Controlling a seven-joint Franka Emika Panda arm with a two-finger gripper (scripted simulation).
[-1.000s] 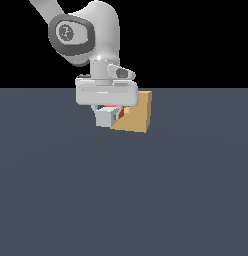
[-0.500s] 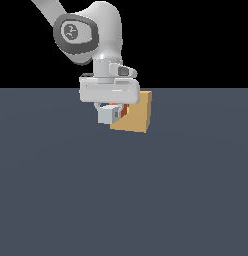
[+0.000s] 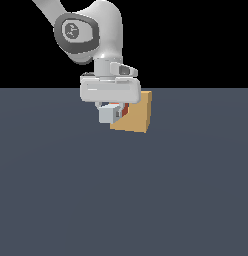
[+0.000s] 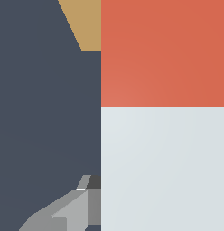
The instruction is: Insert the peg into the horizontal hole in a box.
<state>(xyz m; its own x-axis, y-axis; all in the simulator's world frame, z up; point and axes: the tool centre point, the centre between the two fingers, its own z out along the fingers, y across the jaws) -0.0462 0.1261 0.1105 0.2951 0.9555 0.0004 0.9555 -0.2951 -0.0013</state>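
The box (image 3: 137,116) is a tan cube resting on the dark floor near the middle of the exterior view. My gripper (image 3: 114,117) hangs right beside it, on the exterior view's left, shut on the peg (image 3: 124,110). Only a sliver of the peg's orange-red end shows between the fingers and the box face. In the wrist view the peg (image 4: 163,135) fills much of the picture, its orange-red end pointing toward a corner of the box (image 4: 85,22). One grey finger (image 4: 71,212) shows beside the white end. The horizontal hole is hidden behind the gripper and peg.
A flat dark blue-grey floor (image 3: 121,200) spreads out on all sides of the box. The white arm (image 3: 83,32) rises above the gripper toward the exterior view's upper left.
The gripper and the peg have shifted slightly toward the exterior view's right, closer against the box. The box has stayed where it was.
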